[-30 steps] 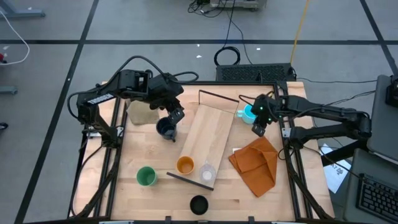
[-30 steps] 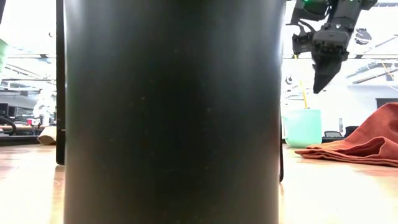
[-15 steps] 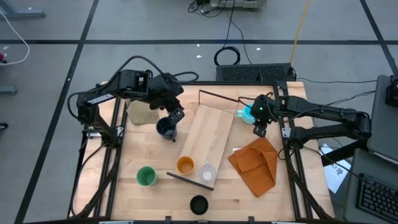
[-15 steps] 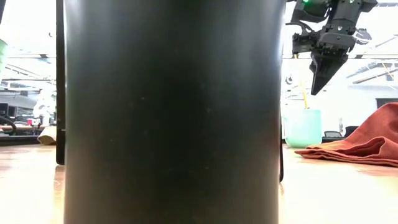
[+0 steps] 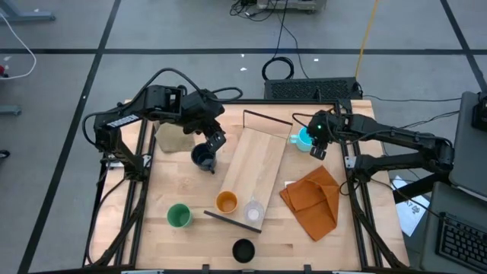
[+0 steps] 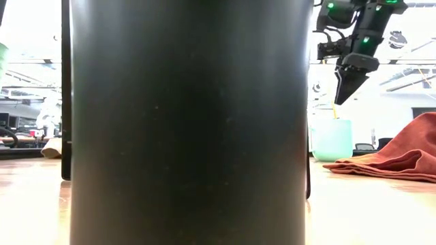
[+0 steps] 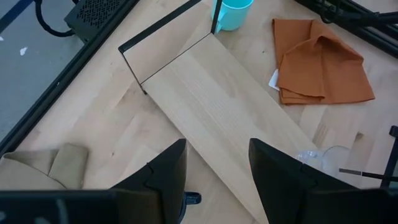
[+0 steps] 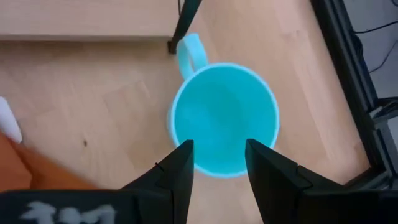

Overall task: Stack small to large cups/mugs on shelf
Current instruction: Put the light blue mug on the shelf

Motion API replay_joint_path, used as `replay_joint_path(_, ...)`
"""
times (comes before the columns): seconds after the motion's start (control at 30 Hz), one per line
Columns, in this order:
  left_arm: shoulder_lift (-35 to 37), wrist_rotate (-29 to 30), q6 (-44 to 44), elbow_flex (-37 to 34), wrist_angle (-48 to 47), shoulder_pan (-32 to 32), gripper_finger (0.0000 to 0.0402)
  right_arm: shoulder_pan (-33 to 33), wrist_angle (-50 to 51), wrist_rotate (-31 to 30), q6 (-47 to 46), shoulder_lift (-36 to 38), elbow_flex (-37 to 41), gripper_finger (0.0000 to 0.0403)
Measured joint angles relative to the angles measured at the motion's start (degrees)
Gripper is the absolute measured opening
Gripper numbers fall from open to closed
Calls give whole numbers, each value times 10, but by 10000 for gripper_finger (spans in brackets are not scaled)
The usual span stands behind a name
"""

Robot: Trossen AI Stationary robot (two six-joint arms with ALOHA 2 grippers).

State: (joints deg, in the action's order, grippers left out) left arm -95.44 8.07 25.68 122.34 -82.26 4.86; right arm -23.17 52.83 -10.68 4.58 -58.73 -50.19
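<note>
The light-wood shelf (image 5: 255, 173) lies slantwise on the table. An orange cup (image 5: 226, 202) and a clear cup (image 5: 253, 211) stand on its near end. A green cup (image 5: 179, 215) and a black cup (image 5: 243, 250) stand on the table near it. My left gripper (image 5: 214, 147) is open over the dark navy mug (image 5: 202, 157), of which the left wrist view shows only a blue bit (image 7: 191, 198). My right gripper (image 8: 217, 155) is open above the near rim of the upright light-blue mug (image 8: 224, 118), clear of it in the low view (image 6: 340, 95). My left gripper's fingers (image 7: 165, 174) are well above the dark navy mug. The gripper itself does not touch the mug.
An orange cloth (image 5: 312, 199) lies right of the shelf and a tan cloth (image 5: 171, 137) at the far left. The shelf's dark upright strip (image 8: 186, 18) stands right beside the light-blue mug's handle (image 8: 189, 50). The black cup (image 6: 187, 122) blocks most of the low view.
My right gripper has moved a little toward the table's far edge, closer to the light-blue mug, tipping slightly as it went. The mugs and cups have stayed where they were.
</note>
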Motion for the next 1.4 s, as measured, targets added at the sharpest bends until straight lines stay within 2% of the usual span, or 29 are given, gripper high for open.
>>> replay_joint_path(0.3,0,0,6,0,10,0,175,-27,-13,19,43,-62,0,137)
replay_joint_path(0.67,0,0,15,0,11,0,175,-46,5,21,78,-67,0,137)
replay_joint_path(0.8,0,0,16,0,11,0,175,-53,6,47,87,-74,0,137)
replay_joint_path(1.1,0,0,17,0,11,0,175,-53,4,51,113,-105,0,137)
replay_joint_path(1.4,0,0,18,0,15,0,175,-53,0,79,127,-105,0,137)
